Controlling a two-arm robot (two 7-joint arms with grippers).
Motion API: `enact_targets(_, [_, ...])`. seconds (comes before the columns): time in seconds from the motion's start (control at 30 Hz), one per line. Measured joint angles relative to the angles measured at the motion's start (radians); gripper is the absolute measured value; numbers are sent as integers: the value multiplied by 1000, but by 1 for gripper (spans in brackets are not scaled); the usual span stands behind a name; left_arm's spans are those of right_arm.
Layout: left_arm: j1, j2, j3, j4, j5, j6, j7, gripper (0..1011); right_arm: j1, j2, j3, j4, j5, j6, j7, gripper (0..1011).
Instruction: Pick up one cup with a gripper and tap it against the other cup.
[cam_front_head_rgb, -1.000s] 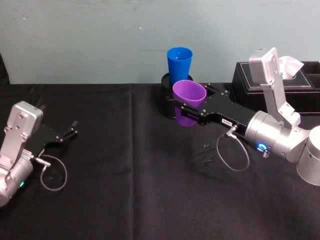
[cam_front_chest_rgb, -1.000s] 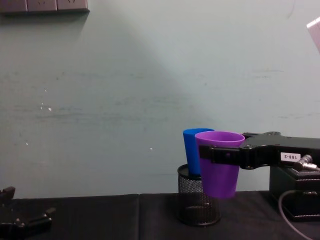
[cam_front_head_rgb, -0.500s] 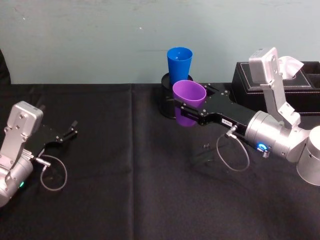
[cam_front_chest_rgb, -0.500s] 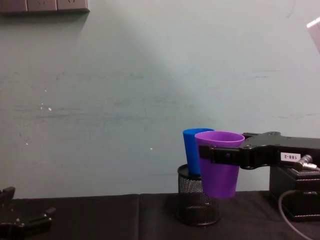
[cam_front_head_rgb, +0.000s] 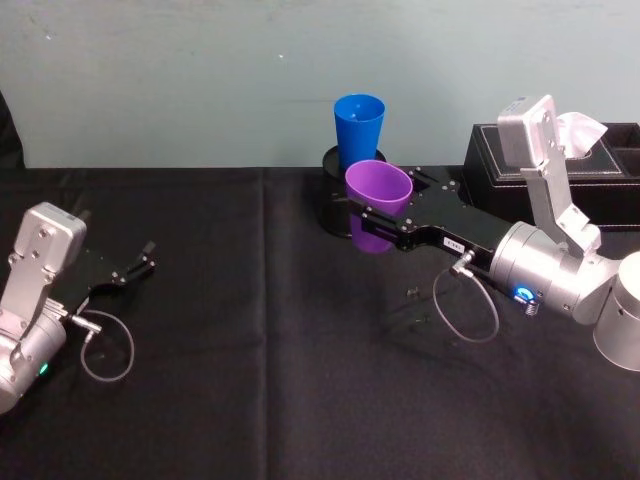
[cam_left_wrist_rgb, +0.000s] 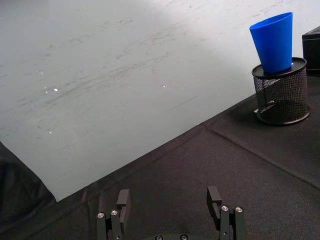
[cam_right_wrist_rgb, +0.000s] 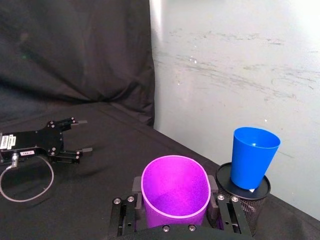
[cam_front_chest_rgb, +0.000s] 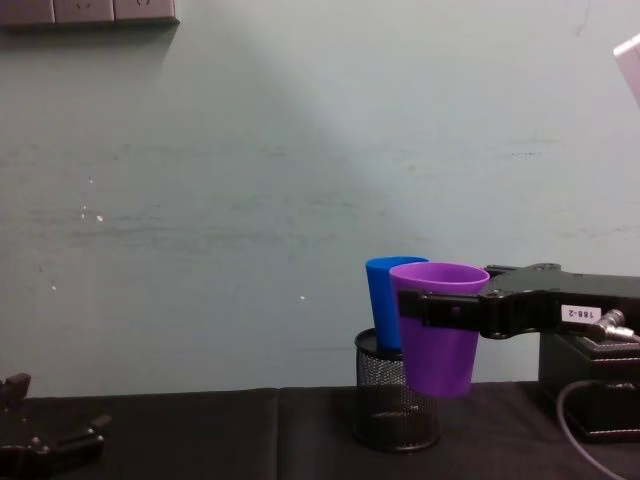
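The purple cup (cam_front_head_rgb: 378, 187) hangs upright above the black cloth (cam_front_head_rgb: 250, 350), just in front of the blue cup (cam_front_head_rgb: 359, 125), which stands on an upturned black mesh pen holder (cam_front_head_rgb: 330, 195). The right gripper (cam_front_head_rgb: 383, 213) is clamped on the purple cup, one finger on each side of its wall below the rim.

The chest view shows the purple cup (cam_front_chest_rgb: 437, 325) clear of the cloth and overlapping the blue cup (cam_front_chest_rgb: 381, 300). The right wrist view shows a gap between the two cups, so they are apart.

The left gripper (cam_front_head_rgb: 135, 268) rests low at the cloth's left, its fingers (cam_left_wrist_rgb: 122, 200) spread wide on nothing.

Two cups, two grippers, one holder
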Motion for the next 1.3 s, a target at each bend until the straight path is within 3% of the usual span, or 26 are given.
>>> enact_targets(1.3, [0,0,0,0,0,0,0,1000,0,0,0,0,0,0,0,731])
